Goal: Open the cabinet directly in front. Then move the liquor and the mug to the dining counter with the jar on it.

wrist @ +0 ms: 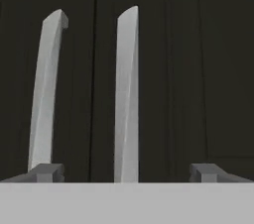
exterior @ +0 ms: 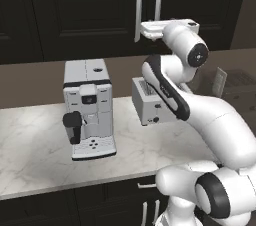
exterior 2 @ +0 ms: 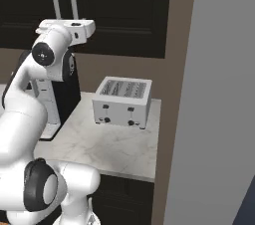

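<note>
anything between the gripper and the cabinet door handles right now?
Nothing visible. In the hand view the open gripper faces the closed cabinet with both handles straight ahead; the right-hand handle sits between the fingertips. The coffee machine and toaster stand lower, on the counter.

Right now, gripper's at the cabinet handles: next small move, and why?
Probably ease forward and close on the right-hand handle. The cabinet doors look shut, and the gripper is open with that handle between its fingertips; the left-hand handle sits at the edge of its span.
</note>
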Robot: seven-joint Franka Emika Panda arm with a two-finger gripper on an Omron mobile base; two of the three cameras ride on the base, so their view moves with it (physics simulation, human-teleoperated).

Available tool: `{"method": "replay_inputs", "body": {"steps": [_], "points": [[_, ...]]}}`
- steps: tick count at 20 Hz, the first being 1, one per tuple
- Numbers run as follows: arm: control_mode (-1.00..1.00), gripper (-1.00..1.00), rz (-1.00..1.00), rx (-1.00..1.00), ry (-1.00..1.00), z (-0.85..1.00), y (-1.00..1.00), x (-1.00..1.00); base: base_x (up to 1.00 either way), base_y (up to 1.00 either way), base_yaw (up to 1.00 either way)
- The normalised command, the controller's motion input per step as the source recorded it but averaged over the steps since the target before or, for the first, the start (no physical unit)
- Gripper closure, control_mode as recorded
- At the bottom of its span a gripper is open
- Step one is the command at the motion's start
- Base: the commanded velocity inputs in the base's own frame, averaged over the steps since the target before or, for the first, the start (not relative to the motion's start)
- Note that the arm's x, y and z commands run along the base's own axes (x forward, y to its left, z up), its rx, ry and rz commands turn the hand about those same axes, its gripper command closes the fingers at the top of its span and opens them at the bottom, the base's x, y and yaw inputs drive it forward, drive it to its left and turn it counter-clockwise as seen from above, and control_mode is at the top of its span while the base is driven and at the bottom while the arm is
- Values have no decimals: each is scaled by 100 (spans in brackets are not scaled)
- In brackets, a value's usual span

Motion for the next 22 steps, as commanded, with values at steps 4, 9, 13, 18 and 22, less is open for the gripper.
{"method": "replay_inputs", "body": {"steps": [4, 9, 13, 18, 22], "points": [[-100, -100, 0, 0, 21, 0, 0, 98, 0, 0, 0], [-100, -100, 0, 0, 25, -3, 1, 100, 0, 0, 0], [-100, -100, 0, 0, 27, -23, 10, 100, 0, 0, 0], [-100, 100, 0, 0, 14, -24, 8, 79, 0, 0, 0], [-100, 100, 0, 0, 0, 0, 0, 0, 0, 0, 0]]}}
